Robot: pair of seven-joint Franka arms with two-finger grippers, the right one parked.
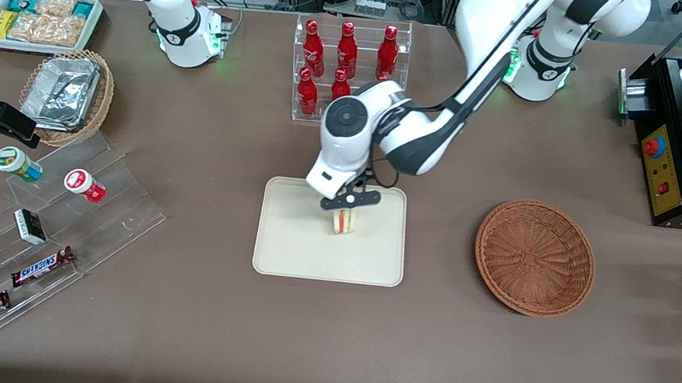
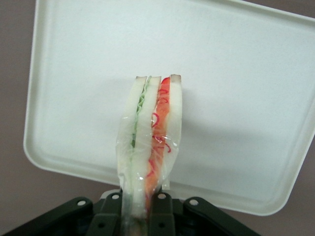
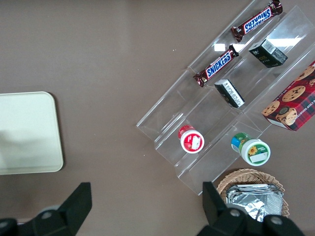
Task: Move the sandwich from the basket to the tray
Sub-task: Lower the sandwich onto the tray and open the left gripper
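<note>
While gripper [image 1: 346,209] hangs over tray [image 1: 287,247], fingers [image 2: 162,211] are clamped on sandwich [image 1: 344,221] | sandwich upright in clear wrap, filling stripe toward front camera, over tray's middle; contact with tray cannot be told | basket [image 1: 534,257] on worktop [image 1: 201,305], beside tray toward working arm's end, nothing in it.

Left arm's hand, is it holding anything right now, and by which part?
Yes. The hand over the tray grips the sandwich by one narrow end, a finger on each bread face.
</note>
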